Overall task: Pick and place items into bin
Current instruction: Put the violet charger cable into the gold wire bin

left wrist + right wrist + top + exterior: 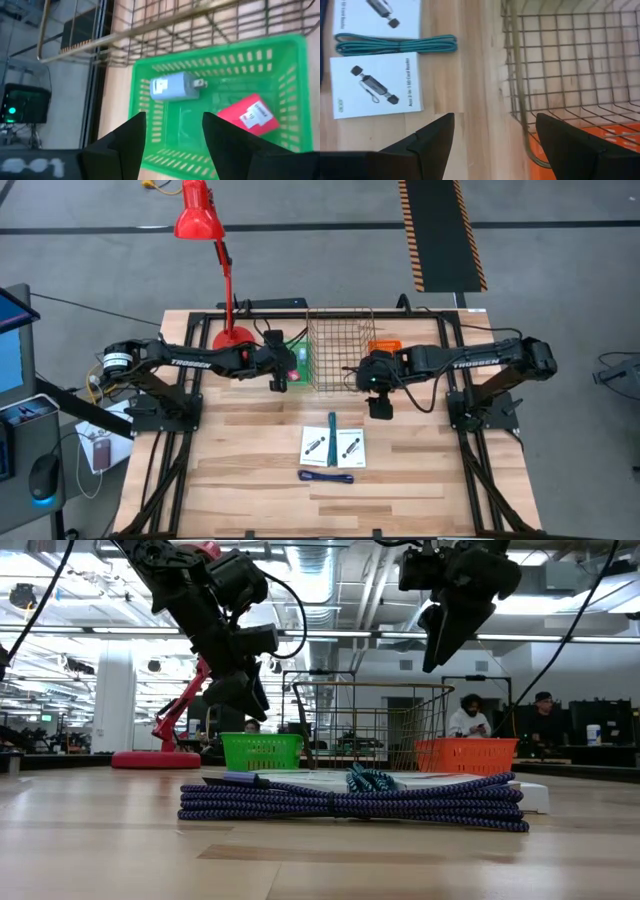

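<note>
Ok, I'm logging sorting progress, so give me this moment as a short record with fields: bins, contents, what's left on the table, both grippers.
green bin: holds a pale blue block and a red block
wire basket: nothing seen inside
orange bin: contents hidden
left on table: two white card reader boxes, teal cord, blue-purple cord
left gripper: open, empty, above the green bin
right gripper: open, empty, beside the wire basket

table [250,480]: pale wood planks, smooth, satin | wire basket [340,350]: bare metal grid | green bin [280,75]: slotted glossy plastic | orange bin [466,754]: slotted plastic | card reader boxes: white printed paper, matt | blue-purple strap [350,805]: braided cloth | teal cord [395,44]: braided
</note>
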Available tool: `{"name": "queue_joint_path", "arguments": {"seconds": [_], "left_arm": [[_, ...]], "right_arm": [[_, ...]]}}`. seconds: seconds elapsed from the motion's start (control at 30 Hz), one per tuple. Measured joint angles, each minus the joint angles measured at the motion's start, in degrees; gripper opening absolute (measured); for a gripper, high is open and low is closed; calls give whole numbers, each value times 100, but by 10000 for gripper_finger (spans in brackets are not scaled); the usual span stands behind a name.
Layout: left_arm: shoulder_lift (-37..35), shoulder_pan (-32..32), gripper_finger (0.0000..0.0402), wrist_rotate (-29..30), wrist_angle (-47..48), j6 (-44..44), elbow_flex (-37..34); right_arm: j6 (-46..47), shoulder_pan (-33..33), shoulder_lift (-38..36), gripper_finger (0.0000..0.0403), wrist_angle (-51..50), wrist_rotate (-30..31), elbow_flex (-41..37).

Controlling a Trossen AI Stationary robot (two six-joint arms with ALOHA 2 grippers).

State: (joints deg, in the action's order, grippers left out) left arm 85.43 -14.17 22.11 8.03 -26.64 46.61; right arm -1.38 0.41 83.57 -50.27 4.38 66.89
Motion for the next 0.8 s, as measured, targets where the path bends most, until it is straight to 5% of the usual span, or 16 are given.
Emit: {"name": "queue_joint_path", "arguments": {"seconds": [0.37,0.8], "left_arm": [[-4,425,186,-203,588,539,1],[-819,1085,186,-2262,19,978,2]], "right_arm": [[314,719,0,276,272,-12,-2],[884,1523,0,276,1176,7,-140]]}}
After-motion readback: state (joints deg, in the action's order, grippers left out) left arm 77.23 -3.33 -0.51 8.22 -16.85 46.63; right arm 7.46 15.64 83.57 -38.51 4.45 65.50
